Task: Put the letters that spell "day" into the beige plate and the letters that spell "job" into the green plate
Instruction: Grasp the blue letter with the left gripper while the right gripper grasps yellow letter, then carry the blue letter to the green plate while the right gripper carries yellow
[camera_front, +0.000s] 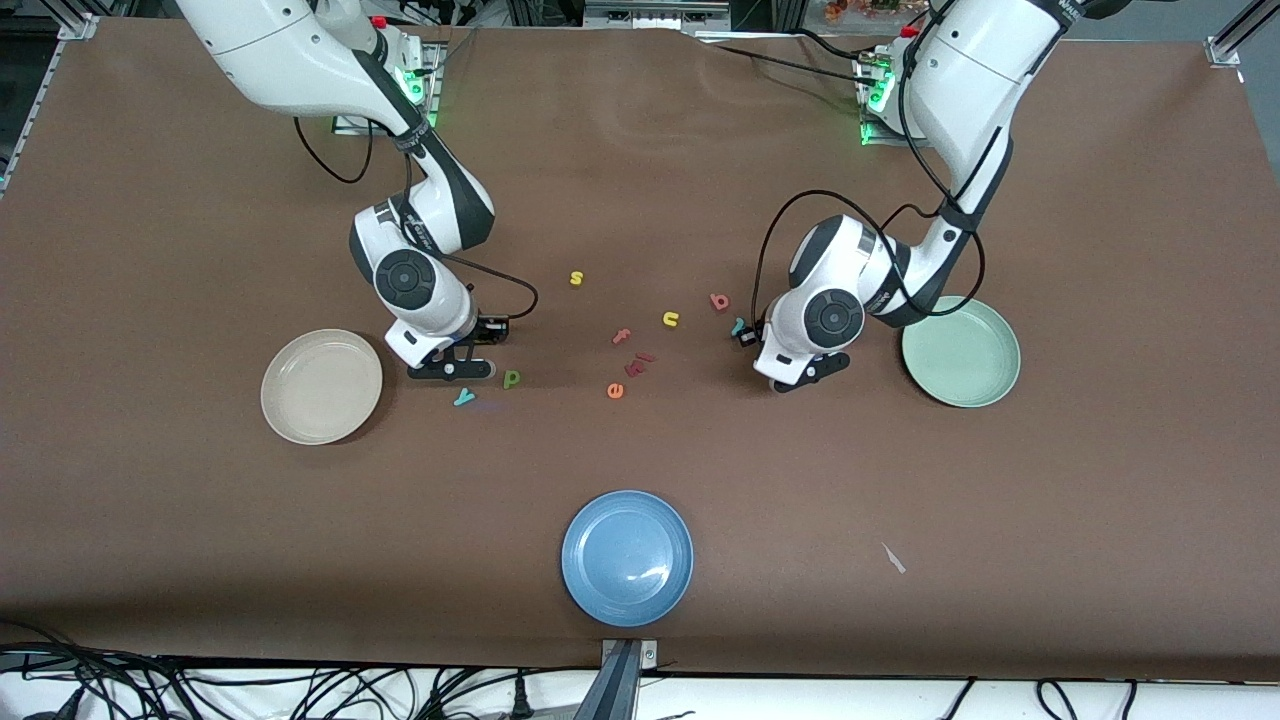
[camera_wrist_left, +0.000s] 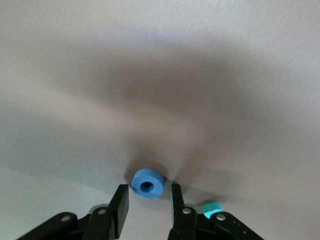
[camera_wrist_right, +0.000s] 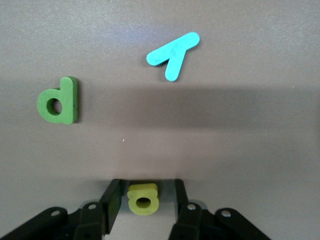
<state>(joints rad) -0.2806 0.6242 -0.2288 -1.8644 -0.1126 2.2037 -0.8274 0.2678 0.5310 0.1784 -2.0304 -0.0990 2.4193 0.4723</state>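
Left wrist view, left end effector (camera_wrist_left: 148, 189) parted round "o" (camera_wrist_left: 147, 183), right end effector (camera_wrist_right: 146, 187) parted

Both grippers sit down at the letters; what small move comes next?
Probably close both: the right gripper has the small yellow foam letter between open fingers, and the left gripper straddles the blue foam ring letter, neither visibly pinched yet.

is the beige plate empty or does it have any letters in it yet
Empty. The beige plate shows only bare surface; the teal y and green letter lie on the table beside it.
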